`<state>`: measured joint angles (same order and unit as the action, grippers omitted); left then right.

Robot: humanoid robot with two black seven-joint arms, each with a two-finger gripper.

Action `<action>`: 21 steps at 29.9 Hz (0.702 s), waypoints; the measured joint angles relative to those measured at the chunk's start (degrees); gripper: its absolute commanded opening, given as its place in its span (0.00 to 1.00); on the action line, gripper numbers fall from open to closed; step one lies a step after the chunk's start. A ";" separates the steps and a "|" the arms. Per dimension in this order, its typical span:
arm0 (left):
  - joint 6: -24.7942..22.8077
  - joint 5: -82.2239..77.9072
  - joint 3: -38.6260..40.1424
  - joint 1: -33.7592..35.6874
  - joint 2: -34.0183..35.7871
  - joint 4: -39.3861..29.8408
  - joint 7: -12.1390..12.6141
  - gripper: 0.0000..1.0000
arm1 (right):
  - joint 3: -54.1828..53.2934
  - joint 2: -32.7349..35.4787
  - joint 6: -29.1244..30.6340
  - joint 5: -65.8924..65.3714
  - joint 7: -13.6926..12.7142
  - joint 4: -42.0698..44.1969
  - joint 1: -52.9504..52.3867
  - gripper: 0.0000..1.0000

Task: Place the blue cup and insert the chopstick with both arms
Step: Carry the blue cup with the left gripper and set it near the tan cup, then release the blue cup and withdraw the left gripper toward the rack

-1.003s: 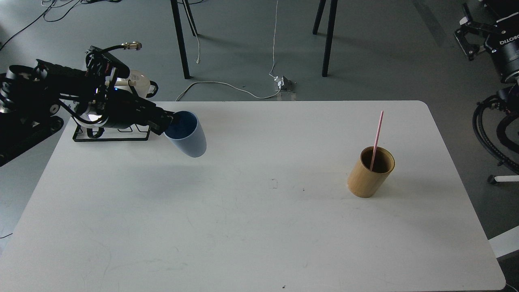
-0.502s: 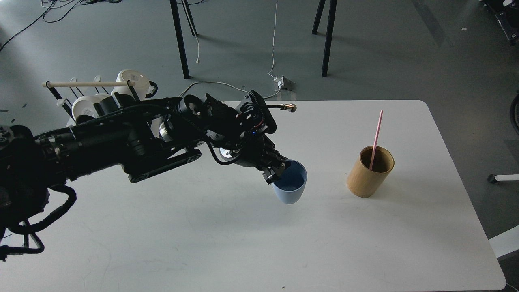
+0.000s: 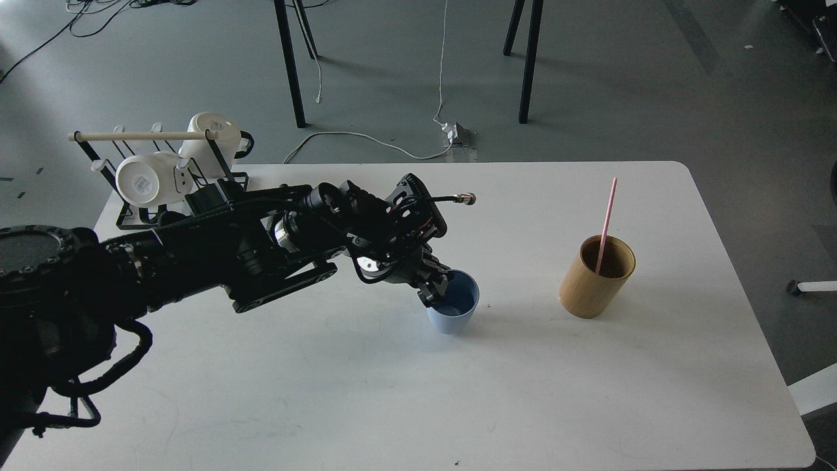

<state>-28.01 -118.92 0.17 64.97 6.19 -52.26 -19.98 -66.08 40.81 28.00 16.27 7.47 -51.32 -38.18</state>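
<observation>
From our head view, our left gripper pinches the near-left rim of the blue cup, which stands upright on the white table, left of the bamboo cylinder. The chopstick stands inside that cylinder.

Blue cup upright mid-table; pink chopstick leaning, well right.

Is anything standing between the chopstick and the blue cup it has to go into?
Nothing visible. Bare white table lies between the chopstick, standing in the bamboo holder, and the blue cup. The left tool grips the cup's near-left rim.
</observation>
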 measured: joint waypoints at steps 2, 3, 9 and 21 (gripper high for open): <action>0.00 0.11 0.02 -0.25 0.06 0.03 -0.03 0.36 | 0.05 -0.15 0.00 0.00 0.00 0.00 0.02 1.00; 0.00 0.23 0.15 -0.30 0.11 -0.02 -0.11 0.40 | 0.06 -0.17 0.00 -0.01 0.00 0.00 0.03 1.00; 0.01 1.60 1.23 -0.32 0.69 -0.62 -0.45 0.56 | 0.18 -0.17 0.00 -0.01 0.00 -0.07 0.04 1.00; 0.02 27.26 18.20 0.13 9.46 -1.03 -0.56 0.98 | 2.93 3.11 0.00 -9.34 -0.50 -0.64 -0.50 1.00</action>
<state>-27.99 -91.66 18.37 65.11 15.64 -53.29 -20.54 -63.15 43.92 28.00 6.93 6.97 -51.96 -38.67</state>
